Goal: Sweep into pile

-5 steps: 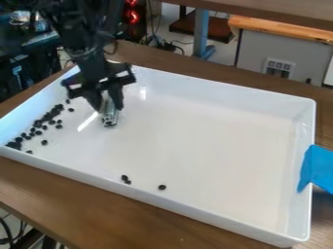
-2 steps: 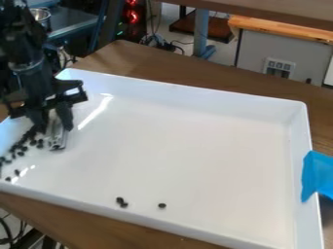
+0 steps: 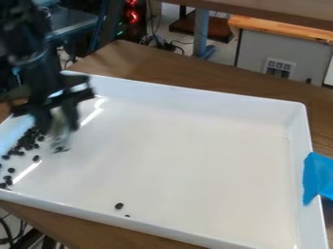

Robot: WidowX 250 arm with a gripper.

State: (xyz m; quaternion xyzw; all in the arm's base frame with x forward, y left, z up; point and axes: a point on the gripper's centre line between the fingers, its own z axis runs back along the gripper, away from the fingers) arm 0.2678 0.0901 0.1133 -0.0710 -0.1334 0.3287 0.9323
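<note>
The gripper [image 3: 57, 125], clamped on a silvery tool [image 3: 60, 139] (rather blurred), hangs over the white tray's [image 3: 195, 151] left end in view; dark pieces [image 3: 27, 142] cluster there, two more near its front wall.

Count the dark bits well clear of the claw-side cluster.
2: one bit by the tray's near wall, another bit beside it, partly hidden by the wall. More may be hidden there.

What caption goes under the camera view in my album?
Robot gripper holds a silvery tool; dark bits crowd the white tray's left side.
</note>
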